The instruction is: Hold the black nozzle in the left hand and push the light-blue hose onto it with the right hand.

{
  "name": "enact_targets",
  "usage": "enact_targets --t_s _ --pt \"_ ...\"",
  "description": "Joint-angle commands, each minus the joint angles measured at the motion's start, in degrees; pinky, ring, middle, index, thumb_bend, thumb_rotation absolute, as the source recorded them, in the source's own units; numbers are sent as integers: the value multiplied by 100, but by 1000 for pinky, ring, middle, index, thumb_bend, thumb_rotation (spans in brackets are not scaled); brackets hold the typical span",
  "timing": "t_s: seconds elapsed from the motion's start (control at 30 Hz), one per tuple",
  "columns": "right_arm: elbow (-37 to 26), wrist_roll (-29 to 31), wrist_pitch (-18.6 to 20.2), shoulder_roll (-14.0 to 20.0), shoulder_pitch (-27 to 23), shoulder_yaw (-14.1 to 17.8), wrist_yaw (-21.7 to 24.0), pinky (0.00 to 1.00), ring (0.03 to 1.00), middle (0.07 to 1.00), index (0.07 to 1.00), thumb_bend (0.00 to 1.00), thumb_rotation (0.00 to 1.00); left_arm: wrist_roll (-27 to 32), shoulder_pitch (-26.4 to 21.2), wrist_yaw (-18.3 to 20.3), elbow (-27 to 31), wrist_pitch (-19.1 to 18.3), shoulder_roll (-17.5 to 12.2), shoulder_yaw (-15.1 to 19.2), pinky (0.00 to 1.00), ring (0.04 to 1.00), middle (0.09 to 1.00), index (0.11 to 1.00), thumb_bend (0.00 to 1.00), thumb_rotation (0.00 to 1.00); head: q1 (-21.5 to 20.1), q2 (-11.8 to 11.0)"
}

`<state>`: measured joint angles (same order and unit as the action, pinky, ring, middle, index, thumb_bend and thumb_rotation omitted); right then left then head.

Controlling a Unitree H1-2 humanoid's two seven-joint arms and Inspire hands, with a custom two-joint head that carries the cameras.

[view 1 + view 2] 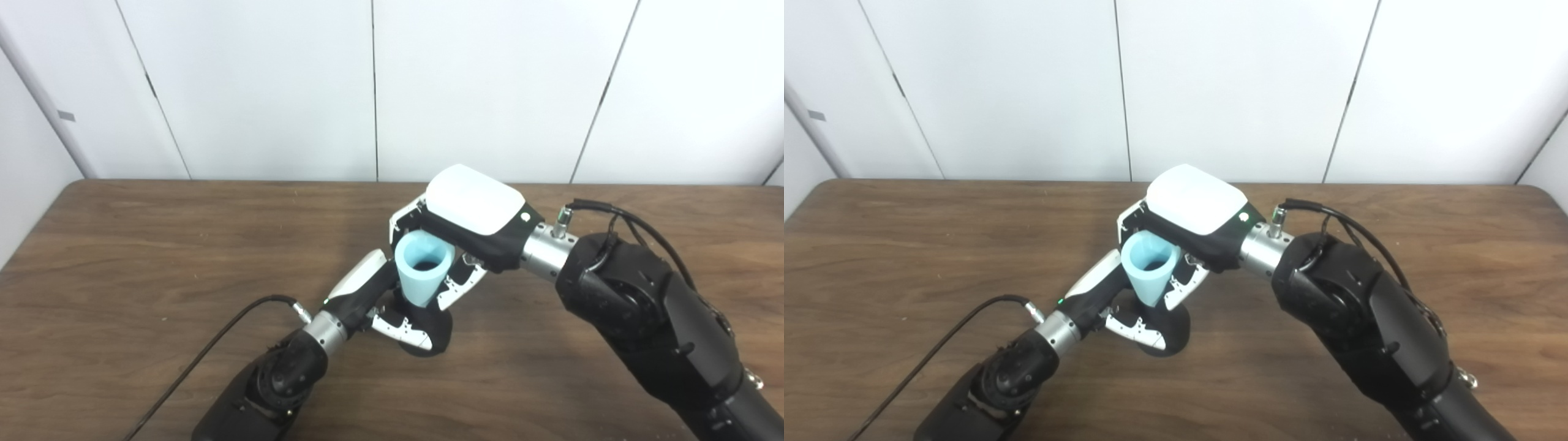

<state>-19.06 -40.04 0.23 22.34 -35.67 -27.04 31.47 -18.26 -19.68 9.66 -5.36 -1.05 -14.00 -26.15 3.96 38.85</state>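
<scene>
A: Where is there room around the left robot hand?

B: Its left and near sides open onto the bare dark wood-grain counter. Only the thin black cable crosses there, trailing from its wrist.

A: And above it?

B: Blocked. The right robot hand sits directly over it, closed round the light-blue tapered hose, which stands on the black nozzle in the left robot hand's grasp.

A: To the right?

B: The bulky black right forearm slants across that side. Beyond both robot hands the counter is open up to the white panelled wall.
</scene>
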Motion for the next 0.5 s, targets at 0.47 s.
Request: enact_targets --t_s 0.47 --pt "80 77 363 51 104 -121 671 410 510 602 495 521 158 -401 296 396 -431 -538 -163 -214 260 339 471 488 526 0 13 18"
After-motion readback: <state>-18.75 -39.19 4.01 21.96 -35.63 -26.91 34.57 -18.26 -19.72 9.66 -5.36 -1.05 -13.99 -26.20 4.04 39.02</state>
